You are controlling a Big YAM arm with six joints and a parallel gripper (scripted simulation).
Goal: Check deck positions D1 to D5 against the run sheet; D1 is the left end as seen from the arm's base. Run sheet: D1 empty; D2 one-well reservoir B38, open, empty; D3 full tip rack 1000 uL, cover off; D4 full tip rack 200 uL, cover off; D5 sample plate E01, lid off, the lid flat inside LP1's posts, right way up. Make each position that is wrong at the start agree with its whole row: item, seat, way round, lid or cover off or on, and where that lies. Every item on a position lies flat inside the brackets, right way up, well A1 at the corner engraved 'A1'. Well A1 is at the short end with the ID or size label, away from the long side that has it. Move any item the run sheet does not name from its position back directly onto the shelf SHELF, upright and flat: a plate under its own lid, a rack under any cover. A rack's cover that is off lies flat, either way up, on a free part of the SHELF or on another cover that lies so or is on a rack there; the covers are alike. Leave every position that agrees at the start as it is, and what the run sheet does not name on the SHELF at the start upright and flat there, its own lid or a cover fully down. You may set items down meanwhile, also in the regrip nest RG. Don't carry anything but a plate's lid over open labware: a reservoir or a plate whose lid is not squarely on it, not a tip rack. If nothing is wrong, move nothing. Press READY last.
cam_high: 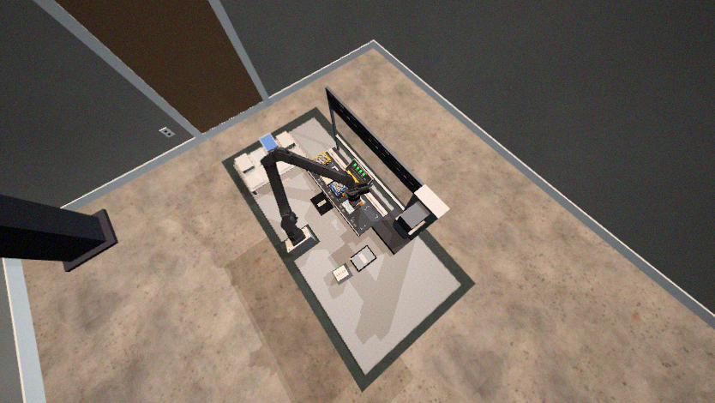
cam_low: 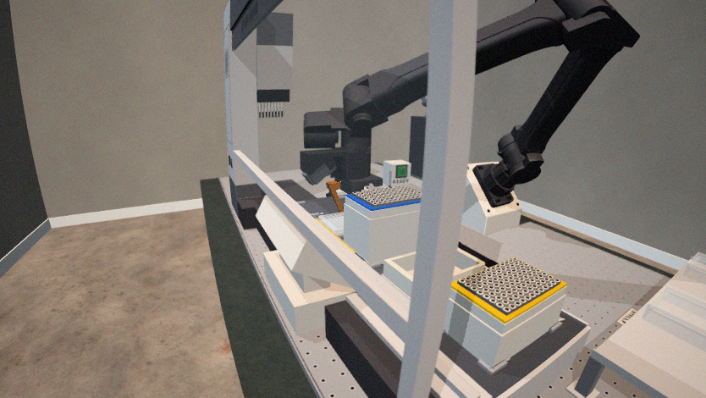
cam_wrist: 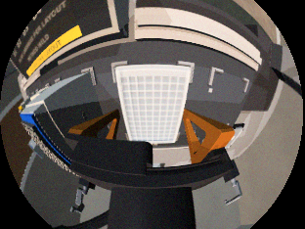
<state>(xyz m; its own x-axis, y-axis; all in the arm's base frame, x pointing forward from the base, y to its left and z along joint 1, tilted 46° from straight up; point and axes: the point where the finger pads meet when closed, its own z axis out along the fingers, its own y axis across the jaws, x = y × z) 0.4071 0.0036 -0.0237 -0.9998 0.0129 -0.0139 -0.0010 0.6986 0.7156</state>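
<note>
My gripper (cam_wrist: 151, 113) is open, its orange fingers on either side of a white well plate (cam_wrist: 154, 102) that lies flat between deck brackets, its well grid showing. In the exterior view the gripper (cam_low: 339, 193) hangs low behind the blue-rimmed tip rack (cam_low: 383, 217), over the plate (cam_low: 332, 222). Along the deck, nearer that camera, stand an open white reservoir (cam_low: 424, 267) and a yellow-rimmed tip rack (cam_low: 506, 301), both racks without covers. The blue rack's edge shows at the left in the wrist view (cam_wrist: 42, 134). From above, the gripper (cam_high: 354, 197) is over the far part of the deck.
The READY button box (cam_low: 398, 172) stands behind the blue rack. The shelf with pale boxes and a blue item lies at the deck's other end. A white frame post (cam_low: 434, 197) and rail cross the exterior view. A pipetting head (cam_low: 270, 98) hangs behind.
</note>
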